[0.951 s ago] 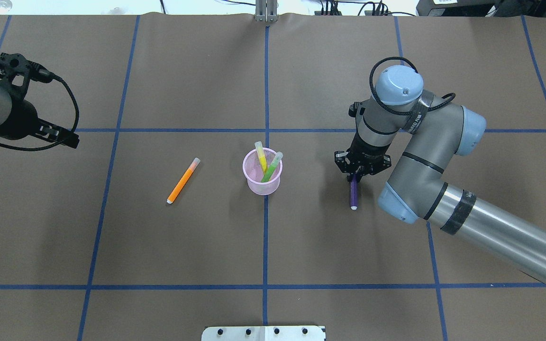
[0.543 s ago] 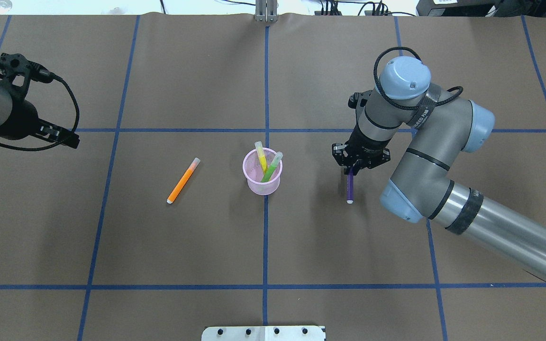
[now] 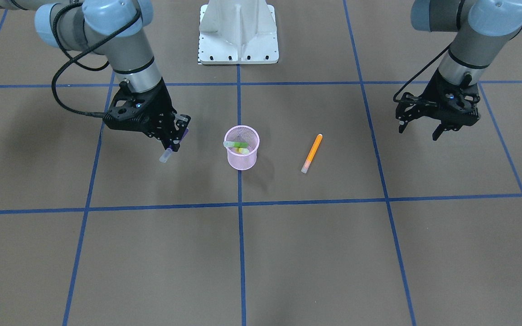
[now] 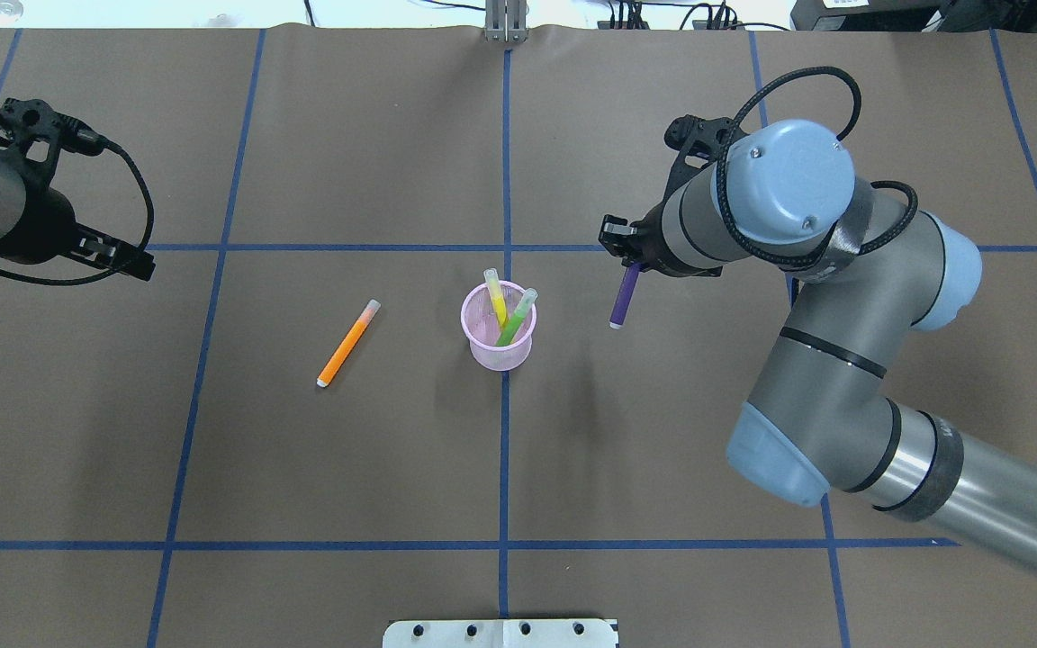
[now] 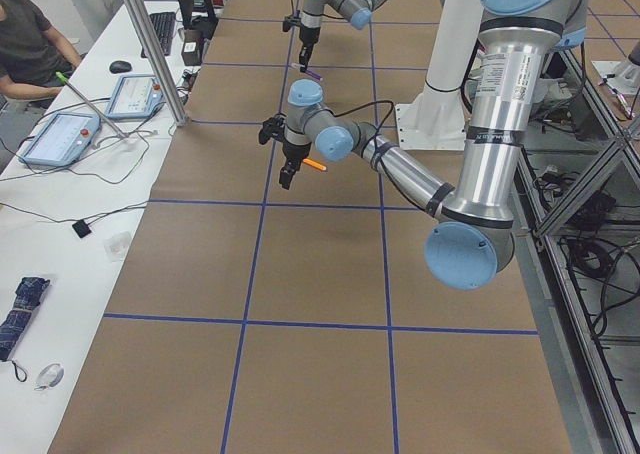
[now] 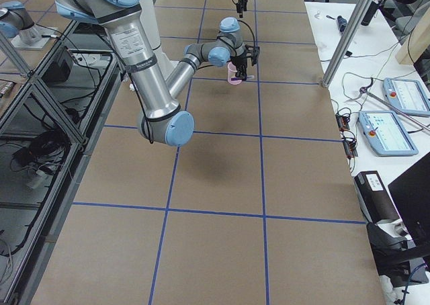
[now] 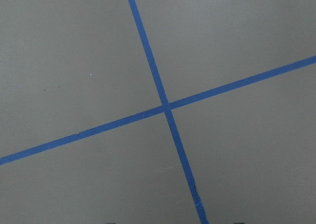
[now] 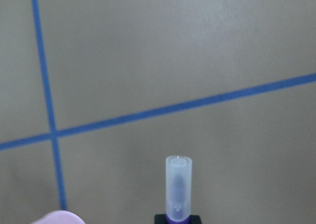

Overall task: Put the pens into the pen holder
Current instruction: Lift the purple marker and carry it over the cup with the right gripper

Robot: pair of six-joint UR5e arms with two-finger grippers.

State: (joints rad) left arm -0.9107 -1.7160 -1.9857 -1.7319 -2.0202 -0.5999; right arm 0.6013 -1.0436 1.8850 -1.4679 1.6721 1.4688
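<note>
The right jaws, pinching the purple pen, have lifted it off the desk and swung it closer to the pen holder, though not yet above it. The yellow pen and green pen lean inside, narrowing the opening. The orange pen lies beside the holder. The left jaws hang spread, well apart.

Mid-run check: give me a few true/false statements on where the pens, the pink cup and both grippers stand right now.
The right gripper grips the slim purple pen. True.
The slim orange pen stands in the round pink wire-mesh cup. False: it lies on the table, apart from the cup.
The yellow pen and green pen stand in the cup. True.
The left gripper has its fingers shut on a pen. False: the fingers are open and empty.
</note>
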